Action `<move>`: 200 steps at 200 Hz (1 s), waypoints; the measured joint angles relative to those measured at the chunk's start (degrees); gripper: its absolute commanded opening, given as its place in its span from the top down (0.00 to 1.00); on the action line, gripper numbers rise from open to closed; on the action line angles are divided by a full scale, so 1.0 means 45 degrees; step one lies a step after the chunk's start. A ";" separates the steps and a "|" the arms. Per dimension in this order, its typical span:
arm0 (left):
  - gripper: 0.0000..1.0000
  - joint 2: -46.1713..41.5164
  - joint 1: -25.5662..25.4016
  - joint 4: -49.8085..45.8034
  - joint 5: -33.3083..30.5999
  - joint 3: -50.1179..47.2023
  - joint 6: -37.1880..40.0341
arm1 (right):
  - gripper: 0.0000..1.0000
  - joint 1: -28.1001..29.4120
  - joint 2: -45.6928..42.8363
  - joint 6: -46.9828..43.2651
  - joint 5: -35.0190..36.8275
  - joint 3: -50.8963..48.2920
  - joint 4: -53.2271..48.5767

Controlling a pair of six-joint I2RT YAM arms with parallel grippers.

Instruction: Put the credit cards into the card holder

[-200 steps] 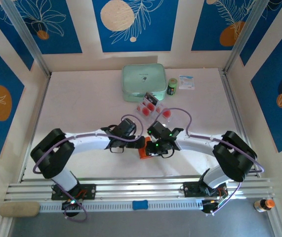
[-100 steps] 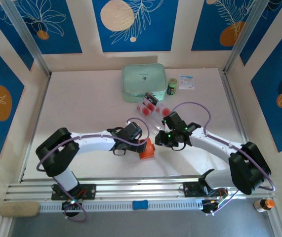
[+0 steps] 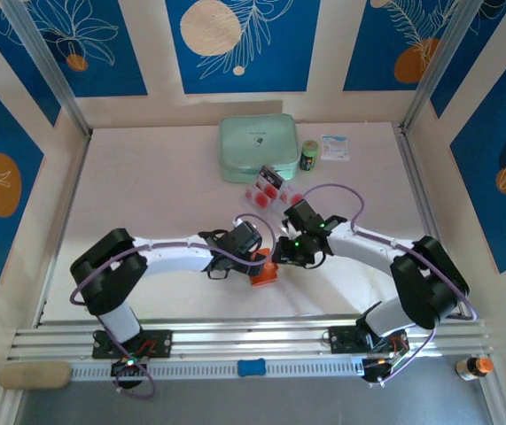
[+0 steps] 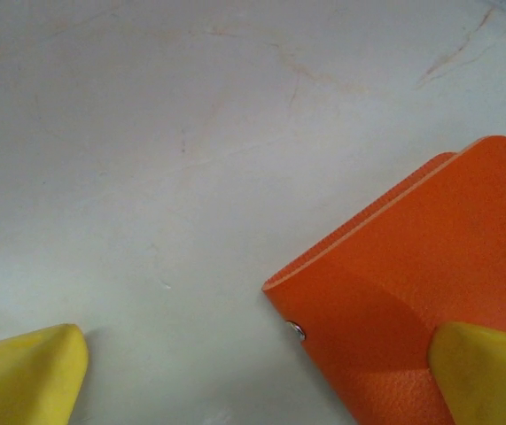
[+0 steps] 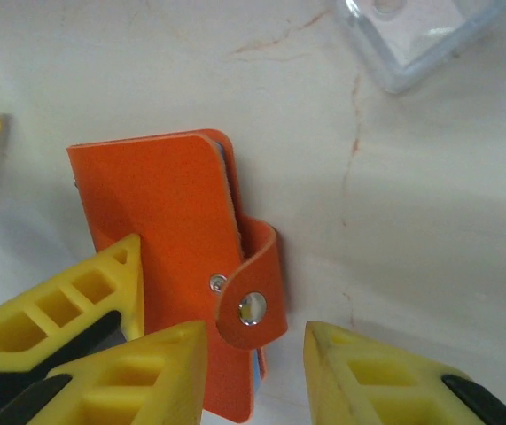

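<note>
The orange card holder lies folded on the table between my two grippers. My left gripper is open wide, with one yellow fingertip resting on the holder and the other on bare table. In the right wrist view the holder has its snap tab curled round the edge. My right gripper is open, and the tab sits between its fingers with a gap on the right side. Some round red items lie in a clear tray behind the grippers.
A mint-green case stands at the back, with a small green bottle and a white packet to its right. A corner of the clear tray lies close beyond the holder. The left gripper's finger crosses the right wrist view.
My right arm lifted away to the back right, then came back down to the holder's tab, its jaws opening wider. The left gripper slid a little right and stayed wide open.
</note>
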 measured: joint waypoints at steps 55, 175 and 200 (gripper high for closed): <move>0.00 0.0000 -0.0005 0.0015 -0.0010 0.0000 0.0068 | 0.75 0.0000 0.0481 -0.0194 0.0000 0.0291 0.0058; 0.00 0.0000 -0.0029 0.0019 -0.0058 -0.0005 0.0073 | 1.00 -0.0073 0.0631 -0.0369 -0.0063 0.0384 0.0053; 0.00 0.0000 -0.0029 0.0063 -0.0068 -0.0024 0.0073 | 1.00 -0.0063 0.0631 -0.0321 -0.0282 0.0384 0.0185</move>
